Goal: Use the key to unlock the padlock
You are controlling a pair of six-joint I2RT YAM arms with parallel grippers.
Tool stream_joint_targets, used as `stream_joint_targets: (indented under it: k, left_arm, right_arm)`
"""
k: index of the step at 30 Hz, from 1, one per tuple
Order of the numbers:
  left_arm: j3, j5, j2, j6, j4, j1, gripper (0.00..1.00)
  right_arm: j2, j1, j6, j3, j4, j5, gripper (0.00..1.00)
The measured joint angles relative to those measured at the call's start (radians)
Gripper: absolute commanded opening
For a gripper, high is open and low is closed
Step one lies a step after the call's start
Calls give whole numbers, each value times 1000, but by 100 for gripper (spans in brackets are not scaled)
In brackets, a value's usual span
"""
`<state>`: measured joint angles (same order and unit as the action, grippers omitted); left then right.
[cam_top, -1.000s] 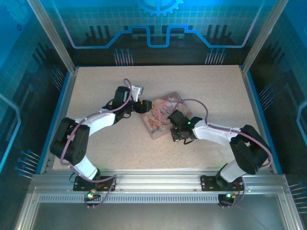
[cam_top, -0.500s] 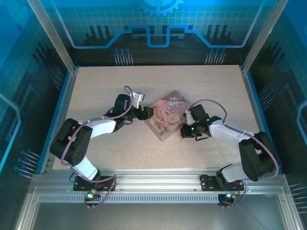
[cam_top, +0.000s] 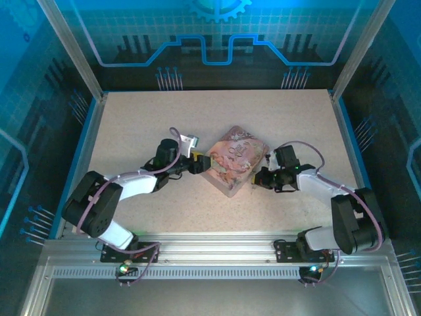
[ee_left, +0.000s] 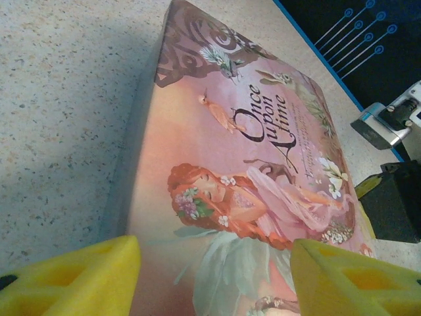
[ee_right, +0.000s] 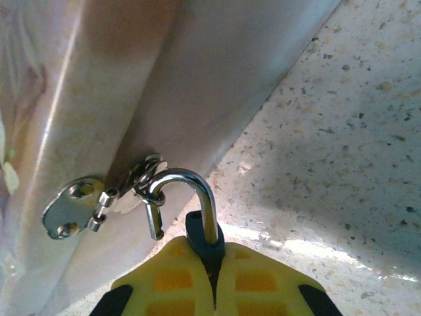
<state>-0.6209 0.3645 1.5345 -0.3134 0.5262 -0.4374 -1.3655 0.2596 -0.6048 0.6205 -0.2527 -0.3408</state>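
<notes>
Since a second ago the pink tin [cam_top: 233,161] has slid to the right and turned on the table [cam_top: 131,125]. The right gripper [cam_top: 258,178] has shifted only a little and is still at the tin's right-hand side. The left gripper [cam_top: 196,164] has followed and sits at the tin's left edge.

From the top camera, both arms reach in toward the tin from opposite sides. The jaws are too small here to judge.

From the left wrist camera, the left gripper [ee_left: 214,280] has its yellow fingers [ee_left: 66,280] spread wide. The tin's [ee_left: 250,164] near end, printed with a red-haired figure and "Once Upon A Time", lies between them. I cannot tell whether either finger touches the tin.

From the right wrist camera, the right gripper [ee_right: 214,257] has its yellow fingers [ee_right: 177,276] pressed together, pinching the dark blue body of the padlock [ee_right: 197,230]. The silvery shackle [ee_right: 191,176] arches up out of the body toward the tin's side wall [ee_right: 217,79]. Its short leg hangs free of the body, and the loop is hooked through the small ring of the hasp plate [ee_right: 69,209] fixed to the tin. The padlock is thus right beside the tin, just above the speckled table [ee_right: 342,131].
</notes>
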Motion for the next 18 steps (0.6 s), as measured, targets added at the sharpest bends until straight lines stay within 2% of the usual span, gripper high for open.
stream_joint_targets:
  k: [5,10,15,18]
  left_arm:
    - [37,-23,-24,-5,28,-14,63]
    - [60,-36,-53,-26,25,-23,63]
    - [74,-43,-92,-29,-14,-38,63]
    - [74,-46,-105,-30,-35,-48,63]
  right_arm:
    - [0,-1,-34,-6,32,-1,7]
    - [0,-1,-54,-27,72,-12,7]
    - [2,-1,-163,-54,114,-8,7]
    - [2,0,-233,-74,159,-10,10]
